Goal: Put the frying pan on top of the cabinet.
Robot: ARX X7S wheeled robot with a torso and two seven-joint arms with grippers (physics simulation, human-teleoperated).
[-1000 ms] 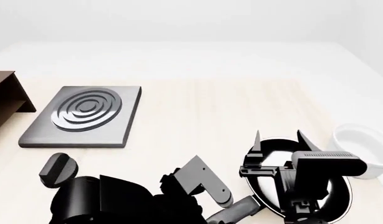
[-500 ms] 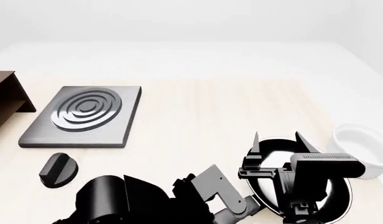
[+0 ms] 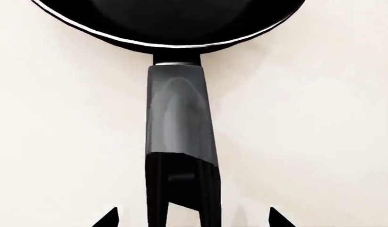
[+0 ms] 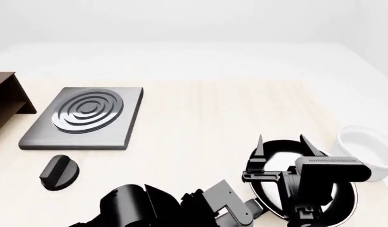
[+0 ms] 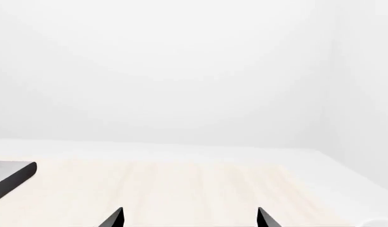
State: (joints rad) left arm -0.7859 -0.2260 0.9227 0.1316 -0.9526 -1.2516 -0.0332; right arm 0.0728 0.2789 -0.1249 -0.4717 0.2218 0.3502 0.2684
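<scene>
Pan and cabinet sit at opposite ends of the pale wooden table (image 4: 200, 118). The frying pan (image 4: 276, 156) rests on the table at the near right, just beside the white bowl (image 4: 364, 142), with the right gripper (image 4: 283, 142) hovering above it, its 2 fingers spread apart and holding nothing. In the left wrist view, the pan's grey handle (image 3: 178, 113) runs straight toward the camera, and the left gripper (image 3: 192, 218) shows only 2 fingertips set wide on either side of the handle's end, apart from it, so it is released. The cabinet (image 4: 6, 101) is only partly visible at the far left edge, next to the grey hotplate (image 4: 86, 116). A black knob (image 4: 58, 172) lies near the hotplate's front. No writing, brand or label is readable on anything.
</scene>
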